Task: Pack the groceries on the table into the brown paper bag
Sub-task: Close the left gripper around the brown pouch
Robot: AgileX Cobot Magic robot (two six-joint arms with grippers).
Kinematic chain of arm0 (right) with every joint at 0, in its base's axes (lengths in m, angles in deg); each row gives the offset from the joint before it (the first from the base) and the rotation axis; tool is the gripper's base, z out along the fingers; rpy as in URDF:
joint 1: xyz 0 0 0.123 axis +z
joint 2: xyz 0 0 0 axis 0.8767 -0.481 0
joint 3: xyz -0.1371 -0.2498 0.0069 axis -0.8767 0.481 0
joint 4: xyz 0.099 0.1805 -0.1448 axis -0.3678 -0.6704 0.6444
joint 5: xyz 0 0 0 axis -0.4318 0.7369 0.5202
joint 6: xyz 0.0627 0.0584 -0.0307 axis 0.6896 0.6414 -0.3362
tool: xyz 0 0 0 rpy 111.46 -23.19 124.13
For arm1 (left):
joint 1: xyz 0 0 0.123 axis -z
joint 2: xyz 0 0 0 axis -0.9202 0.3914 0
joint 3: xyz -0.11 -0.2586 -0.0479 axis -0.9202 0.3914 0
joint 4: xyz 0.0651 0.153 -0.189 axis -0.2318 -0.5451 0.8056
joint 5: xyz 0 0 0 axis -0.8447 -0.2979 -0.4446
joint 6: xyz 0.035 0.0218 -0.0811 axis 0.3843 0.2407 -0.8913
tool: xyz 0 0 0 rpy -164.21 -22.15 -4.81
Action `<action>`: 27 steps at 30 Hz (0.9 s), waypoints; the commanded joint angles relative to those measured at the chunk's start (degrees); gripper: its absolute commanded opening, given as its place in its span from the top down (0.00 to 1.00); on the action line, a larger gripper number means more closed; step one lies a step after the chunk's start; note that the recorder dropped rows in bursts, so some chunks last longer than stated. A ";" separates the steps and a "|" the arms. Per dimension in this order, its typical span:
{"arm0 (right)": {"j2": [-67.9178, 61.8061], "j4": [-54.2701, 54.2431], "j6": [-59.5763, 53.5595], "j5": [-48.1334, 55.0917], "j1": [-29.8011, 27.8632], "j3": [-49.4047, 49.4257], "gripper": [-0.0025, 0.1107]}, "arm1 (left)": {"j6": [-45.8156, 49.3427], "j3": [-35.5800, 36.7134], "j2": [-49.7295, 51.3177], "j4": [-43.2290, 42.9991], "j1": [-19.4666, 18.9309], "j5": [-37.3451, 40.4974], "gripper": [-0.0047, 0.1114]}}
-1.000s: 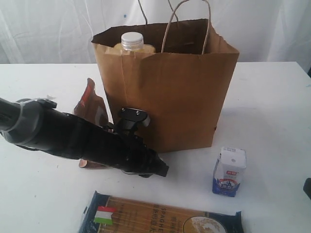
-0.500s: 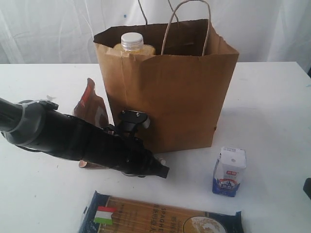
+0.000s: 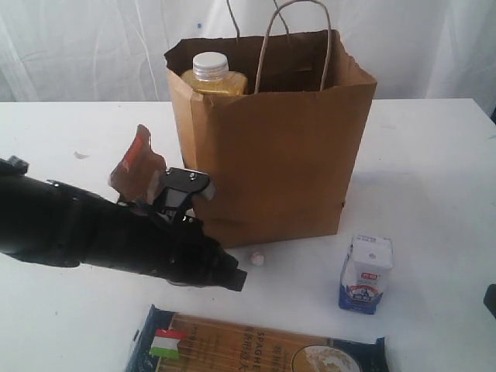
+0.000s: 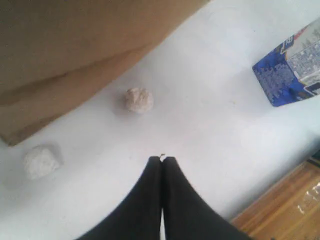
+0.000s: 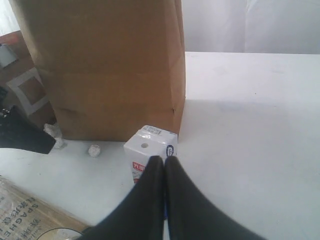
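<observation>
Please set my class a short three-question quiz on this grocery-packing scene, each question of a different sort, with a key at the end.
1. True or false: the yellow white-capped bottle already stands inside the brown paper bag.
2. Which item stands upright on the table, to the right of the bag in the exterior view?
A. white-blue carton
B. tan-lidded clear jar
C. brown pouch
3. Fill in the blank: the jaws of the left end effector are ____.
Key: 1 true; 2 A; 3 shut.
</observation>
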 commanded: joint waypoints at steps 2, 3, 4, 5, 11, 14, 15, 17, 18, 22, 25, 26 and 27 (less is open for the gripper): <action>0.34 -0.16 0.04 -0.31 -0.25 0.31 0.98 | 0.54 4.18 -4.22 0.40 0.24 -5.13 0.96; 0.34 -0.16 0.04 -0.31 -0.25 0.31 0.98 | 1.04 4.66 -4.55 0.40 0.24 -5.88 0.96; 0.34 -0.16 0.04 -0.31 -0.25 0.31 0.98 | 1.61 4.97 -4.81 0.28 0.24 -6.14 0.96; 0.34 -0.16 0.04 -0.31 -0.25 0.31 0.98 | 2.68 5.25 -5.04 0.13 0.24 -6.38 0.96; 0.34 -0.16 0.04 -0.31 -0.25 0.31 0.98 | 4.17 5.25 -5.04 -1.25 0.24 -9.09 0.92; 0.34 -0.16 0.04 -0.31 -0.25 0.31 0.98 | 3.79 5.25 -5.04 -1.62 0.24 -10.30 0.81; 0.34 -0.16 0.04 -0.31 -0.25 0.31 0.98 | 3.79 5.13 -5.04 -1.62 0.24 -10.85 0.77; 0.34 -0.16 0.04 -0.31 -0.25 0.31 0.98 | 3.55 5.13 -5.04 -1.62 0.24 -11.96 0.67; 0.34 -0.16 0.04 -0.31 -0.25 0.31 0.98 | 3.55 5.13 -5.04 -1.62 0.24 -11.96 0.63; 0.34 -0.16 0.04 -0.31 -0.25 0.31 0.98 | 2.14 4.08 -4.94 -1.62 0.24 -11.49 0.50; 0.34 -0.16 0.04 -0.31 -0.25 0.31 0.98 | 1.05 1.82 -4.39 -1.51 0.24 -9.66 0.49; 0.34 -0.16 0.04 -0.31 -0.25 0.31 0.98 | 0.49 1.07 -4.07 -1.51 0.24 -9.80 0.49; 0.34 -0.16 0.04 -0.31 -0.25 0.31 0.98 | 0.04 0.56 -3.66 -1.51 0.24 -9.87 0.49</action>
